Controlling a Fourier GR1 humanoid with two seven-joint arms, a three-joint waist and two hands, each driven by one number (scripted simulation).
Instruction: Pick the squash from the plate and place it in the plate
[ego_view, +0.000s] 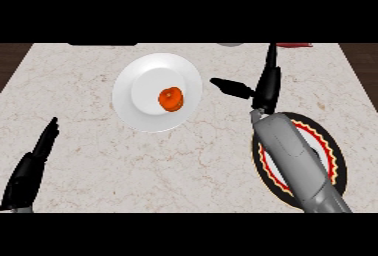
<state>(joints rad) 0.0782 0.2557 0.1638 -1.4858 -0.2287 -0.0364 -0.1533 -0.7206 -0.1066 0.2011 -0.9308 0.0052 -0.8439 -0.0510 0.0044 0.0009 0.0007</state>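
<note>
Found a pale marbled desk (88, 150) filling the view. Noted a white plate (140, 75) towards the far side, just left of centre. Noted a dark plate (336, 155) with red-and-yellow trim near right, partly under the grey right forearm (295, 160). Saw the right hand (266, 90) spread open above it, holding nothing. Saw the left hand (37, 155) resting open, near left. Spotted the orange squash (171, 99) on the white plate, left of the right hand and apart from it.

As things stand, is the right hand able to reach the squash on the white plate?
Probably yes: the right hand is open beside the white plate, and only bare counter lies between it and the squash.
</note>
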